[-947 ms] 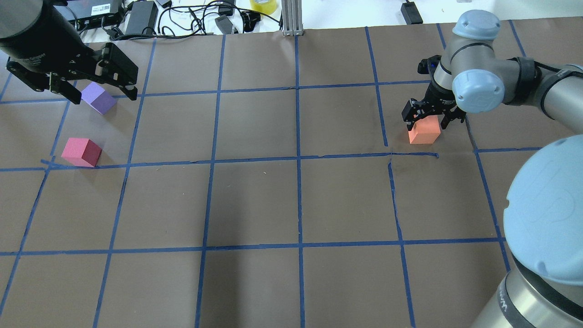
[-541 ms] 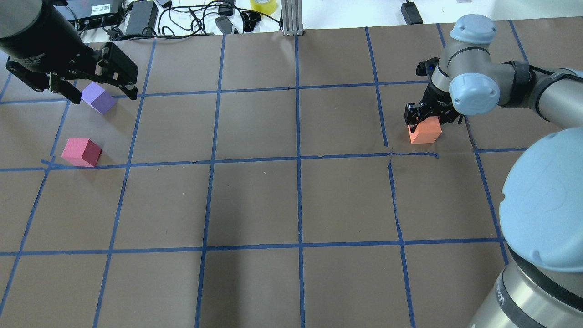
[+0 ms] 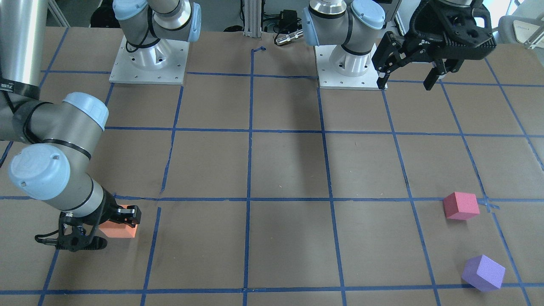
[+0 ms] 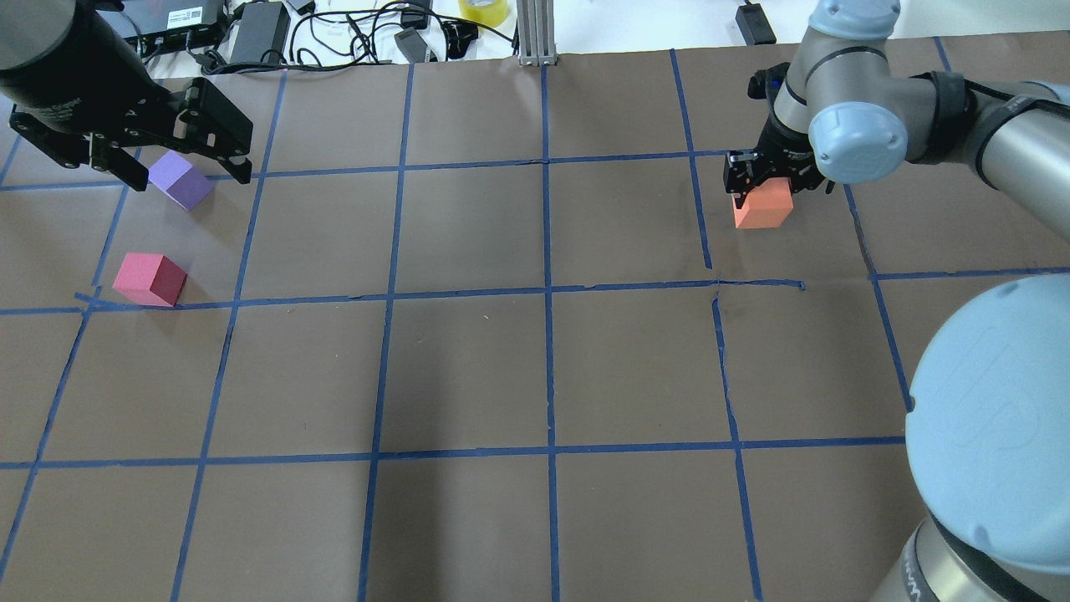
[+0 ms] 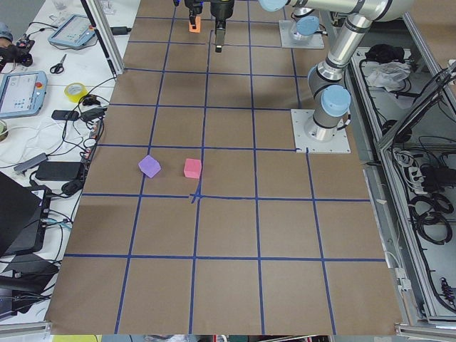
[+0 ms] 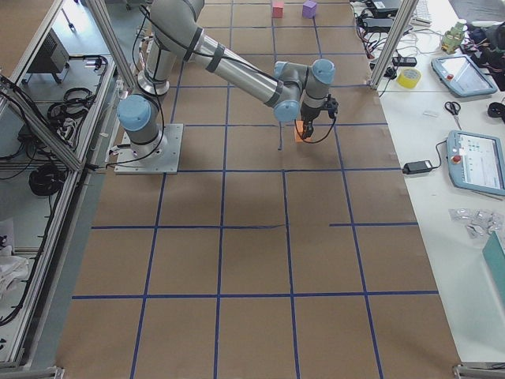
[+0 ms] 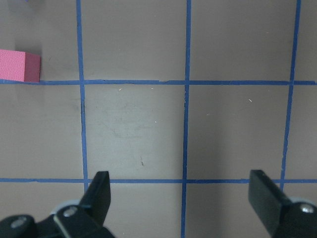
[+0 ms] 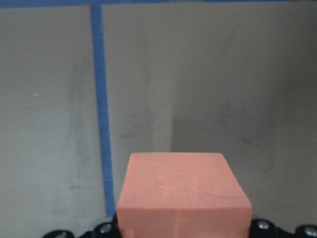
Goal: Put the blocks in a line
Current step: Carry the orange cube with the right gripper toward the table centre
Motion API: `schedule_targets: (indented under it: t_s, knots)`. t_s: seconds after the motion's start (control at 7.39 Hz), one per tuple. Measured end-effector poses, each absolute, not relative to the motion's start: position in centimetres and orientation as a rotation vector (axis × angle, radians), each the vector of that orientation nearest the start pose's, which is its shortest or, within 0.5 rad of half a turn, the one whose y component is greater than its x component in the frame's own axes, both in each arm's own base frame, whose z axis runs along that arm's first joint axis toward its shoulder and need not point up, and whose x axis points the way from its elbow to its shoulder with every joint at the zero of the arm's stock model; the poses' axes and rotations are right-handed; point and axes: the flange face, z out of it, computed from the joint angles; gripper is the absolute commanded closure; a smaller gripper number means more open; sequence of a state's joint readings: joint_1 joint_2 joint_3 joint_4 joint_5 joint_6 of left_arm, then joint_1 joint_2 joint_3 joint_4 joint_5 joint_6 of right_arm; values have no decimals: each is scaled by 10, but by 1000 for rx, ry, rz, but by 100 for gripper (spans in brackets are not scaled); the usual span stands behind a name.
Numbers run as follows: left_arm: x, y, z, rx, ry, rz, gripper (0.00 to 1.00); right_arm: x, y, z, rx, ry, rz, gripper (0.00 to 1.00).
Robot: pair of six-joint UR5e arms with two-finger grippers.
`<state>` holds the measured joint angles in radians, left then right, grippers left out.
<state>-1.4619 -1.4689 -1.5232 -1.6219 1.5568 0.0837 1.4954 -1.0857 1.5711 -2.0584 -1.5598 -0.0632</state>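
I'm gripping the orange matte foam cube (image 4: 762,211) with the right gripper (image 4: 765,188).
My left gripper (image 7: 181,184) is hanging wide open.

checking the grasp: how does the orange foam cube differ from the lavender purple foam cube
The orange foam cube is clamped in the right gripper; the lavender purple foam cube lies free on the table. The orange one sits roughly square to the blue tape lines; the purple one is turned diagonal. Both are small cubes of like size.
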Motion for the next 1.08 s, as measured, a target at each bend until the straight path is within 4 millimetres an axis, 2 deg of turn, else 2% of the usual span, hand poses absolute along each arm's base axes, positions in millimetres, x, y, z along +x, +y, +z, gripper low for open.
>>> schedule_targets:
  t_s: [0.27,0.41,0.81,1.08]
  knots:
    - [-84,-467,553,-39,3142,-150,0,173,-657,281,55,3122,-89,100]
    - [-84,-469,551,-40,3143,-144,0,213,-658,282,68,3115,-108,100]
    - [-85,-470,550,-34,3145,-141,0,322,-671,257,82,3097,-126,100]
    - [-91,-469,549,-18,3143,-139,0,374,-673,235,107,3080,-115,100]
